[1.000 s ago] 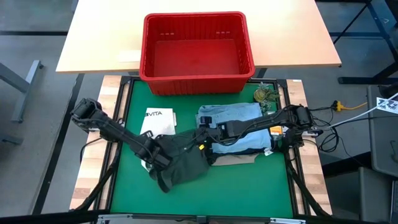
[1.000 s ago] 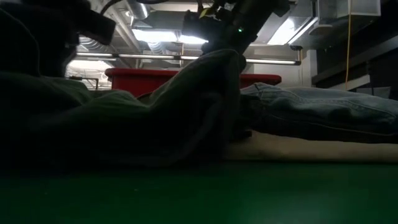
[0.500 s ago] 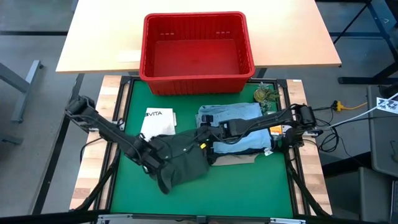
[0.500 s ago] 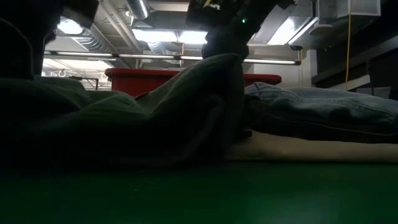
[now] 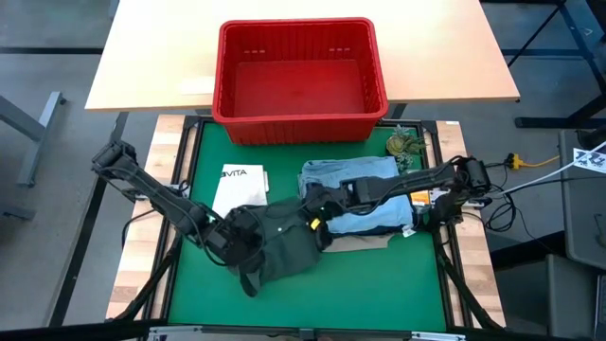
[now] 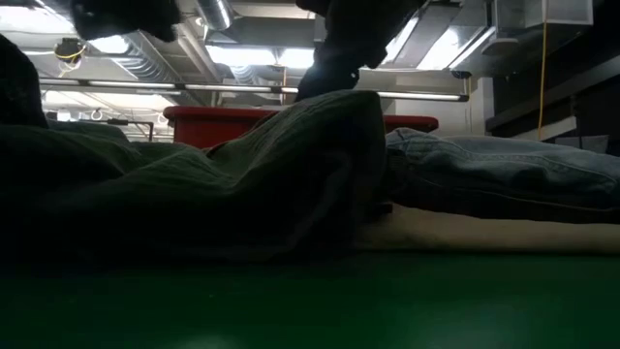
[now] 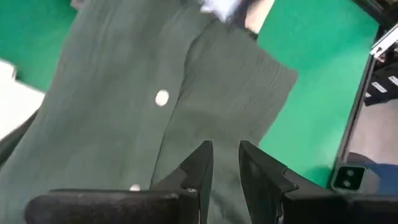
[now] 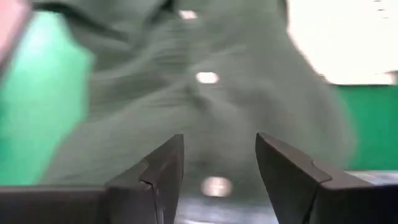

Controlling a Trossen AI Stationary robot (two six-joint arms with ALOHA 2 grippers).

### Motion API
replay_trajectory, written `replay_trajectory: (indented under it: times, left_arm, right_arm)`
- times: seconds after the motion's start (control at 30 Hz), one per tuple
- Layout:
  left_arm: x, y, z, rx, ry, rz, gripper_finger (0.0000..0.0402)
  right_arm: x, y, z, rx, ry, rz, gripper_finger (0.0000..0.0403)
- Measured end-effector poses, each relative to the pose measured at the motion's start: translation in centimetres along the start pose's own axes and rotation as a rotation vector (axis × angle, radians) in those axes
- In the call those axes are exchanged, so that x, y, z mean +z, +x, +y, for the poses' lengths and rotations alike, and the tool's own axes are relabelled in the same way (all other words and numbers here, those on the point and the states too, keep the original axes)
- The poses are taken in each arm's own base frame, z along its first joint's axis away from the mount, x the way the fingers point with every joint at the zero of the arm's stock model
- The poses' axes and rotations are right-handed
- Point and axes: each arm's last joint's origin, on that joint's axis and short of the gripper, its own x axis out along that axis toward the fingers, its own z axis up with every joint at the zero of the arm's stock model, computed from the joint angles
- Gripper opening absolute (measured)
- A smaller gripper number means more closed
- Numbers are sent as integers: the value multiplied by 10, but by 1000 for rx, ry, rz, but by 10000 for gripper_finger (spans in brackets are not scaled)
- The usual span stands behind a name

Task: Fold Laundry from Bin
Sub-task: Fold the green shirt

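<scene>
A dark olive-green garment [image 5: 284, 248] with white buttons [image 7: 161, 98] lies crumpled on the green mat [image 5: 379, 275], left of centre. In the low view this garment [image 6: 242, 194] rises into a hump. My left gripper [image 5: 235, 248] hovers over its left part. In the left wrist view the fingers of that gripper [image 7: 222, 155] stand narrowly apart, with nothing between them. My right gripper [image 5: 317, 216] hangs above the garment's right edge. In its own view the right gripper [image 8: 217, 155] is wide open over the cloth [image 8: 205, 106]. The red bin [image 5: 298, 24] stands behind the mat.
Folded light blue jeans [image 5: 365, 185] lie on beige trousers [image 5: 365, 243] on the mat's right half, touching the green garment. A white tote bag [image 5: 241, 185] lies at the left. A small greenish object [image 5: 402, 144] sits at the mat's far right corner.
Both grippers have risen off the green garment. My left gripper has also drawn back toward the table's left edge and tipped to a flatter slant. The garment's hump has sunk slightly and otherwise stays where it was.
</scene>
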Motion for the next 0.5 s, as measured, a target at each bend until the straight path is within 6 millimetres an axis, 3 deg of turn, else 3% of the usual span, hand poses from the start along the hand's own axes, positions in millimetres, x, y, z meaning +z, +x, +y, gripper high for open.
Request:
replay_trajectory:
  times: [0.33,0.5]
  left_arm:
    - [-17,48,-24,-68,216,48,73]
    - [-26,65,-24,-25,249,78,73]
  right_arm:
    - [0,14,59,76,-189,-32,198]
    - [-1,24,70,29,-218,-50,198]
